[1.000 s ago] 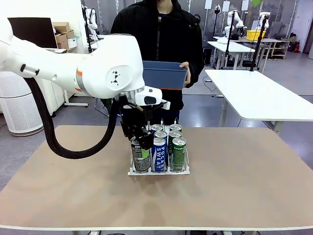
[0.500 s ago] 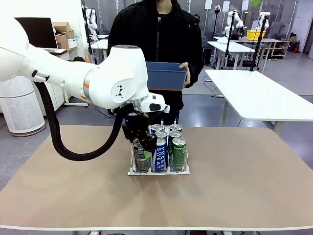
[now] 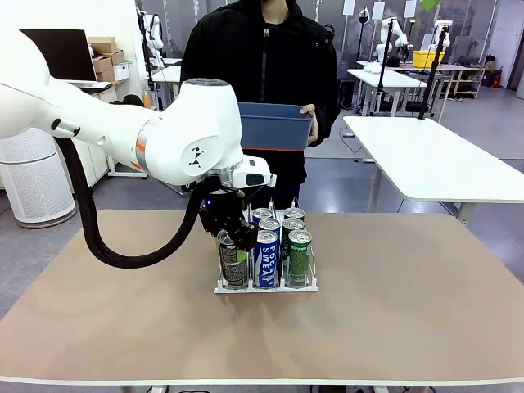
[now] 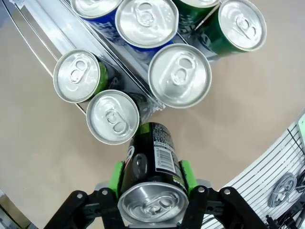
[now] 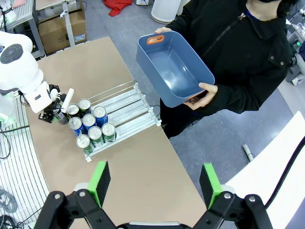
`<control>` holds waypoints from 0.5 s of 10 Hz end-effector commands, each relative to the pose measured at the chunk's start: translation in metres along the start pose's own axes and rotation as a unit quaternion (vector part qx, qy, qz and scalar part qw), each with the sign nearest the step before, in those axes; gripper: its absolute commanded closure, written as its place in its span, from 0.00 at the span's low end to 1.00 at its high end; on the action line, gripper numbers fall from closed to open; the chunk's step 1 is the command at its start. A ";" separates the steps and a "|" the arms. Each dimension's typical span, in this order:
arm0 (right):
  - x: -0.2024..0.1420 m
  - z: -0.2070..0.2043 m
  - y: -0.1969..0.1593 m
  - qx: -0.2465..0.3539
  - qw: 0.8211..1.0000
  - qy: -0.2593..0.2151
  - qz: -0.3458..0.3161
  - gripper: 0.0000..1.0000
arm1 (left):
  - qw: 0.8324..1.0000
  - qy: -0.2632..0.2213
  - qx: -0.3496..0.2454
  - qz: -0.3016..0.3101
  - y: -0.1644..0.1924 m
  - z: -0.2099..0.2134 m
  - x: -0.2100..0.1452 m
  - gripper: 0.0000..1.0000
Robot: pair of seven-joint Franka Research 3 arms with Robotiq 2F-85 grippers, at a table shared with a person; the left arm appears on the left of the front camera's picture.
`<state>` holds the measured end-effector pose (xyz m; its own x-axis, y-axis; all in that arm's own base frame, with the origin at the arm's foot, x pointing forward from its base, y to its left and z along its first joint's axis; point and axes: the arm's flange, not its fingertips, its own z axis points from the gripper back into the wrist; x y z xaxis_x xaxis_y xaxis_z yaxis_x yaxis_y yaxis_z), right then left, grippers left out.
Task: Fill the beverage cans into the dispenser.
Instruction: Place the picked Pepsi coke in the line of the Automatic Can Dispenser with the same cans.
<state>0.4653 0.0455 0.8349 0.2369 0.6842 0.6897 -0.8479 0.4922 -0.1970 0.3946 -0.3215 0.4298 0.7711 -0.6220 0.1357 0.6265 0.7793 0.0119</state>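
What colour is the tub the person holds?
Blue tub with an orange handle, clearest in the right wrist view.

At the bottom edge, the right tool [image 5: 155, 183] is open wide above the brown tabletop [image 5: 138, 171]. In the left middle, the dispenser [image 5: 125, 112] holds several cans [image 5: 90, 129]. At upper centre, a person holds a blue bin [image 5: 174, 69].

The front camera sits raised at the robot's edge of the bench [image 3: 393, 311], facing down at a slant across it toward the person [image 3: 262, 82] opposite. The left wrist camera looks straight down from very close onto the can tops in the dispenser [image 4: 62, 43]. The right wrist camera hangs high above, looking down. All three views share the dispenser [image 5: 124, 107].
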 end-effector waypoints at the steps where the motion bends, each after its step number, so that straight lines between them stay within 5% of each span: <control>1: -0.001 0.000 0.001 -0.002 1.000 0.005 0.002 0.00 | 0.999 -0.033 0.023 0.020 0.007 -0.006 0.003 0.42; 5: -0.001 0.000 0.001 -0.002 1.000 0.005 0.002 0.00 | 0.997 -0.050 0.029 0.050 0.026 -0.019 0.013 0.42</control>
<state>0.4653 0.0455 0.8350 0.2369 0.6842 0.6897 -0.8479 0.4922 -0.1971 0.4100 -0.3152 0.4178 0.8035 -0.5651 0.1872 0.5752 0.8180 0.0002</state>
